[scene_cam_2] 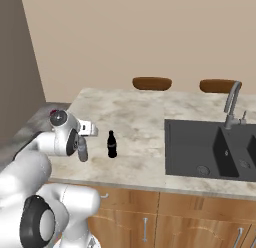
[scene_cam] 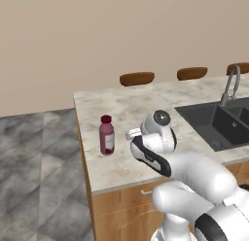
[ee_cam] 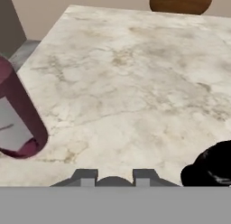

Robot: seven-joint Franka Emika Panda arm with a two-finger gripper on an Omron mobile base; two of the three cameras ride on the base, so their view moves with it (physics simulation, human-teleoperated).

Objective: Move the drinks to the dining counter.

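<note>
We see the dining desk [scene_cam: 126, 106], a beige veined marble island with wooden sides, with 2 of the drinks standing upright on its near left part. The dark-red juice bottle [scene_cam: 106, 135] with its red cap stands close to the left edge, and in the hand view it [ee_cam: 16, 123] sits at the left, its pale label facing us. The slim black cola bottle [scene_cam_2: 112, 144] stands to the right of it, near the front edge and well left of the dark sink [scene_cam_2: 212, 149]; in the hand view its [ee_cam: 211, 166] dark body shows at the lower right.

Our gripper [ee_cam: 111, 177] hangs low over the marble between the 2 bottles, touching neither. The jaws stand open and hold nothing; bare marble lies ahead of the finger tips.

A grey faucet [scene_cam_2: 231, 107] rises behind the sink. Brown round stools [scene_cam: 137, 78] line the far side of the desk.
</note>
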